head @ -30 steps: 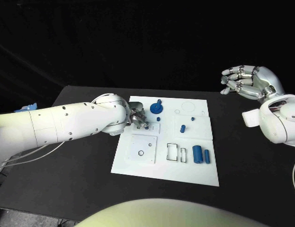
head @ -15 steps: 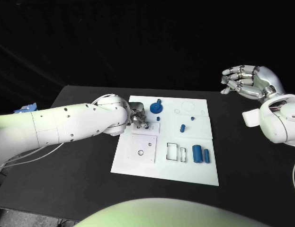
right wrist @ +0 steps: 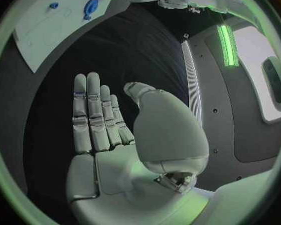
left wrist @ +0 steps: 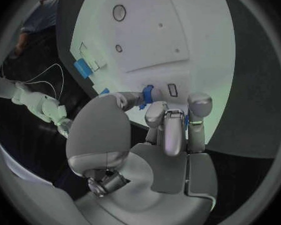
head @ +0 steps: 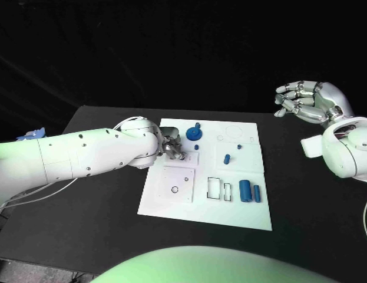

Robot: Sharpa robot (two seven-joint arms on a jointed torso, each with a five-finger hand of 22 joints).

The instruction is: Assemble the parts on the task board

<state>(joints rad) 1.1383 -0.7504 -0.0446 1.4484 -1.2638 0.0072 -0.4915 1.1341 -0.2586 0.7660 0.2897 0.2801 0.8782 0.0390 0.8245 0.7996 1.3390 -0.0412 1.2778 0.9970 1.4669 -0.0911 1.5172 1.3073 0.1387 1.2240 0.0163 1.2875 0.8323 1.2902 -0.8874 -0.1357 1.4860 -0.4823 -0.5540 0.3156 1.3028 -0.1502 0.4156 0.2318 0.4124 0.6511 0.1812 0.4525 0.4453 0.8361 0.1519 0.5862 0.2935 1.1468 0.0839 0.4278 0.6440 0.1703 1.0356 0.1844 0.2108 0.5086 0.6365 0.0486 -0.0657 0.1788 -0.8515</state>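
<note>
- over the upper left of the white task board [head: 234,206], the left hand [head: 171,147] works low, fingertips pinching a small blue part [left wrist: 147,94] above the board surface.
- beside it stand a round blue piece [head: 194,134] and a small blue peg [head: 227,158]; two blue cylinders [head: 250,191] lie near the right edge by rectangular slots.
- the right hand [head: 309,102] hovers well off the board, released, fingers extended, holding nothing.
- to do this well, i'd judge: keep the part upright, line it up with its recess, press straight down, let go only once seated.
</note>
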